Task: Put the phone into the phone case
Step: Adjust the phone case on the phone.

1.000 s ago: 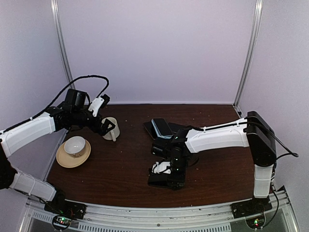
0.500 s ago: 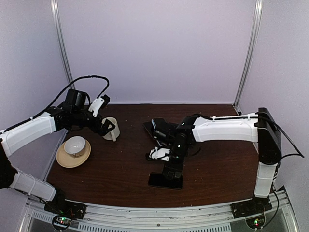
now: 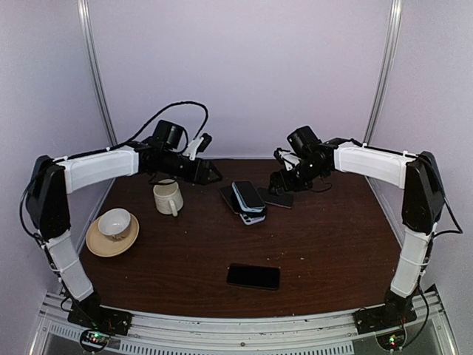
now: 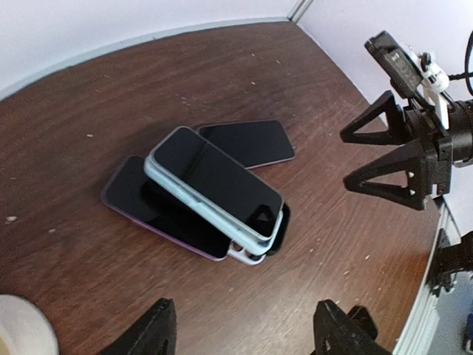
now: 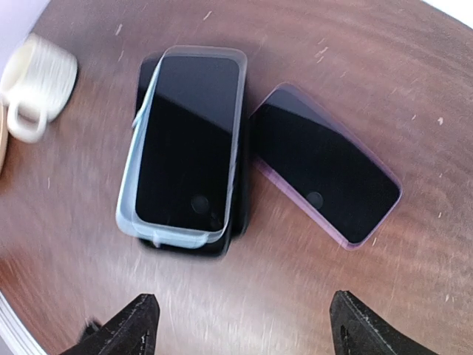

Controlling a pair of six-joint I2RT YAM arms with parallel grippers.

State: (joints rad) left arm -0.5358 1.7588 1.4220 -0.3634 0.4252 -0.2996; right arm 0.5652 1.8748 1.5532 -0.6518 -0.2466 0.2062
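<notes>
The phone (image 3: 253, 276) was a plain black slab with its glossy face up. It lay flat and alone on the brown bench (image 3: 162, 274), close to the near edge and about midway across. The light-blue case (image 3: 248, 195) topped a small heap at the far middle, dark side upward, resting askew on other dark slabs. A purple-edged slab (image 5: 325, 166) lay just beside it. Both hands hung by that far heap, well apart from the phone. The left hand (image 4: 247, 333) was on the heap's left and the right hand (image 5: 247, 325) on its right, pointing toward each other. Each hand's jaws stood apart with nothing between them. A white mug (image 3: 168, 197) stood left of the heap.
</notes>
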